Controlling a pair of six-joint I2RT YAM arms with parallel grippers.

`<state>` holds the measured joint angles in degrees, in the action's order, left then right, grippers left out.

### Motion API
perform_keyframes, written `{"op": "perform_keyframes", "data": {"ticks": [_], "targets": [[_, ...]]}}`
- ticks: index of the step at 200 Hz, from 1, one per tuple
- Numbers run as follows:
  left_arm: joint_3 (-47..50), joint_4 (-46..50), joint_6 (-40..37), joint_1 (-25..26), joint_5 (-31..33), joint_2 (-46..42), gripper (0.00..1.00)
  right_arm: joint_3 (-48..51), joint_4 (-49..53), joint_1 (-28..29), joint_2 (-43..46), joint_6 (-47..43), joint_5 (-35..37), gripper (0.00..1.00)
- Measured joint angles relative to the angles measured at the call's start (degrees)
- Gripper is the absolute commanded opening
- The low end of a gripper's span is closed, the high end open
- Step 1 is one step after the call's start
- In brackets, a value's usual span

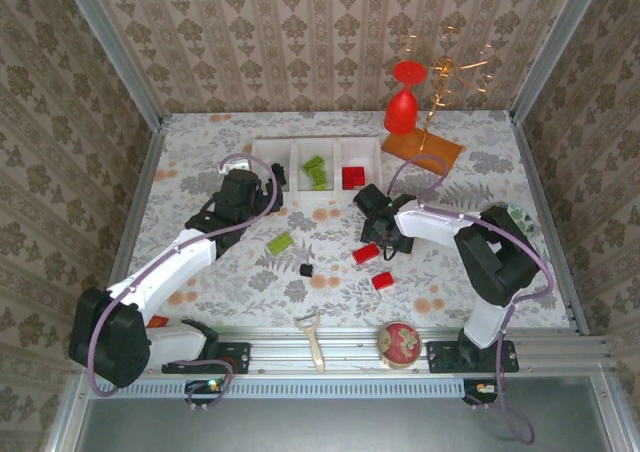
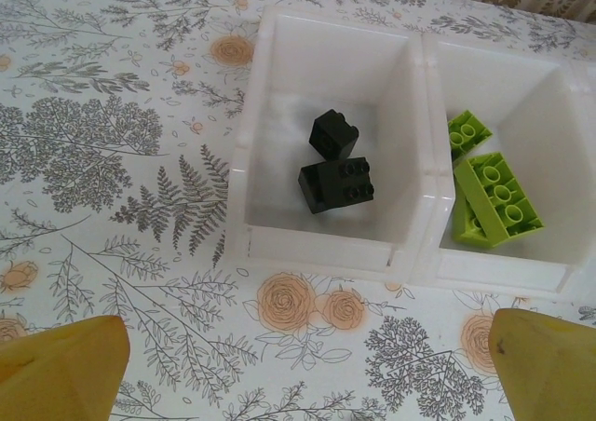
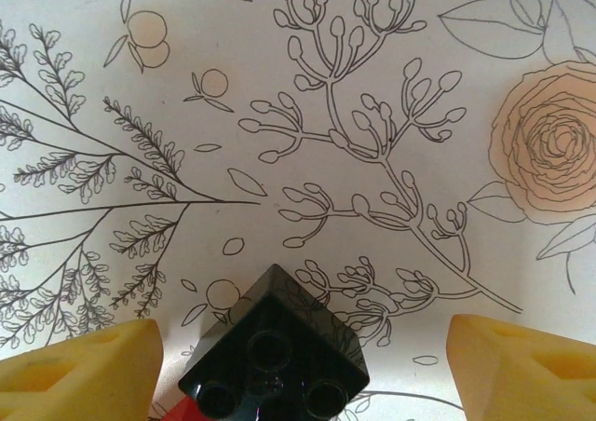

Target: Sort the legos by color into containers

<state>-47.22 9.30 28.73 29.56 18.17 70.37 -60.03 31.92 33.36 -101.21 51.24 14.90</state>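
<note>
Legos [image 1: 382, 280] lie scattered at centre of the top view, among them a green brick [image 1: 280, 242], a black cube [image 1: 306, 269] and a red brick [image 1: 365, 254], while the bins [image 1: 293, 162] above them hold black at left, green in the middle and red at right. Right gripper [image 1: 378, 237] hangs low over the table [image 1: 200, 162] just above the red brick; in its wrist view the fingers [image 3: 79, 374] stand spread either side of a black brick [image 3: 275, 351] at bottom centre, gaps showing on both sides, nothing pinched yet. A sliver of red [image 3: 186, 410] touches the brick's lower left; whether black sits on it or beside it cannot be told. Doing this pick well looks to hinge on squaring up: the brick lies cornerwise to the fingers, so a turn of the wrist would bring the pads onto flat sides rather than edges, and an even closing would keep it from skating or twisting out. A straight lift should show whether the red piece comes along. Left gripper [image 2: 303, 373], fingers spread wide and empty, hovers before the left bin [image 2: 326, 67], where two black bricks [image 2: 337, 183] already rest, so the carry there should give that arm room
</note>
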Motion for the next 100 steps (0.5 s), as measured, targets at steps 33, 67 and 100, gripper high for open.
{"op": "perform_keyframes", "data": {"ticks": [33,67,100], "targets": [[0.00,-0.35,0.04,-0.31,-1.05,0.92,1.00,0.00,0.76,0.00,-0.07,0.00,0.04,0.79],[0.00,-0.76,0.11,-0.42,-1.88,1.42,1.00,0.09,1.51,-0.17,0.11,-0.02,0.09,0.77],[0.00,-0.87,0.22,-0.42,-2.29,1.57,1.00,0.94,2.08,-0.57,1.40,-0.02,0.17,0.76]]}}
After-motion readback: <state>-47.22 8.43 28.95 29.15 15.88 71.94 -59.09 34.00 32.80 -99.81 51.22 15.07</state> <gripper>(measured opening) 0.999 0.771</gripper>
